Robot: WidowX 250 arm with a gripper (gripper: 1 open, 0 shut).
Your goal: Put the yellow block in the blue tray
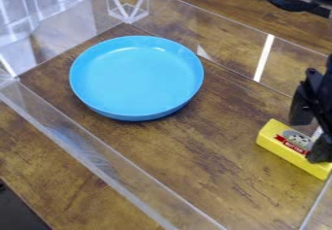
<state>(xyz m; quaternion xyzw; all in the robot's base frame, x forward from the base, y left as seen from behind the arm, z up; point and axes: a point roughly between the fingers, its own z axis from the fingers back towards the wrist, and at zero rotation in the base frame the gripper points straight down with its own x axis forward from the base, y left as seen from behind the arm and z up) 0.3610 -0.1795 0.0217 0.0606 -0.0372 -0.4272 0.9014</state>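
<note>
- The yellow block point(288, 147) lies directly under the gripper point(313, 143), long axis running from 10 to 4 o'clock.
- Jaws stand apart, holding nothing.
- The blue tray point(93, 105) is at 10 o'clock.

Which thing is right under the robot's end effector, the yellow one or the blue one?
The yellow block, at the right edge under the end effector. The round blue tray sits apart on the left.

surface: dark wood-grain table point(195, 151) | enclosure: clear acrylic walls point(78, 142)
</note>
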